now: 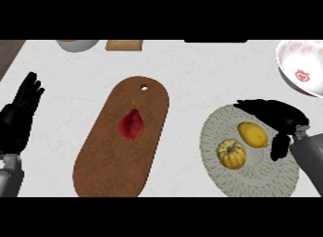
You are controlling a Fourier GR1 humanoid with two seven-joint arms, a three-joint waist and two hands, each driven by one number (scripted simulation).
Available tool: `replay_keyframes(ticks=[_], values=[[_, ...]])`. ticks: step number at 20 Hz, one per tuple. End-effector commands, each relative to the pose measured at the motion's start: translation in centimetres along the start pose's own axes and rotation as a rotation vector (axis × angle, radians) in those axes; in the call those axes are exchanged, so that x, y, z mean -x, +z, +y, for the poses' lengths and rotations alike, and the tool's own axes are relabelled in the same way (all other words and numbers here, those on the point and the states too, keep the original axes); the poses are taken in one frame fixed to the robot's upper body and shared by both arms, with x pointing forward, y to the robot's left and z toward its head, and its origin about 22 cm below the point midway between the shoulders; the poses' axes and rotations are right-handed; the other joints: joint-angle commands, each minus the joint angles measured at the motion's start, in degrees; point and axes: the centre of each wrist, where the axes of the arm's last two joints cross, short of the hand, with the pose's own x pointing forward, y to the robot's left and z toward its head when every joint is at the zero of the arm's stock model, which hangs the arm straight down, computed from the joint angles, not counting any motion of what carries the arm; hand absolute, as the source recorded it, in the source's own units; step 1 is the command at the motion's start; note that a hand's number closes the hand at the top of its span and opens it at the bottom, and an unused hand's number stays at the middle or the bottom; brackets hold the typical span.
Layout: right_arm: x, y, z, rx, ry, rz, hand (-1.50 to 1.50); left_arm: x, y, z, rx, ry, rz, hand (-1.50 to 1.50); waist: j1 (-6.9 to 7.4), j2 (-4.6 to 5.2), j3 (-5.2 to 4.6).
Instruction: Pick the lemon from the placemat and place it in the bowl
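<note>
On the placemat (249,173), the right robot hand (276,118) arches over the lemon (252,134), fingers apart; it should close squarely (sparing the small pumpkin (231,154)), then lift toward the bowl (313,69).

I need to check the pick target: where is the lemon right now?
In the head view, the lemon lies on the round placemat at right, just above-right of the small pumpkin, with the right hand curved beside it.

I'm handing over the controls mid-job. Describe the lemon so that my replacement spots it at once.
Look at the round grey placemat right of the long wooden cutting board. Two yellowish things lie on it, and the lemon is the one nearer the right hand. It is smooth, plain yellow and oval, whereas the small squash beside it is ribbed and darker.
</note>
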Motion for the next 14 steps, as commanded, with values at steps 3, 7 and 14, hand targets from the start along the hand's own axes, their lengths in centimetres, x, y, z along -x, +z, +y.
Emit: replay_keyframes(ticks=[3, 7, 14], values=[[0.4, 0.3, 1.0, 0.002, -0.002, 0.001, -1.50, 0.3, -1.0, 0.4, 0.006, -0.008, 0.013, 0.00, -0.19, -0.01, -0.01], [-0.6, 0.0, 2.8, 0.019, 0.003, 0.009, -1.50, -0.4, 0.5, -0.2, -0.023, 0.008, 0.001, 0.00, -0.15, -0.05, 0.00], [0.8, -2.9, 1.7, -0.107, -0.050, 0.003, 1.50, -0.5, -0.4, -1.7, 0.000, 0.007, -0.004, 0.00, 0.25, 0.17, 0.01]])
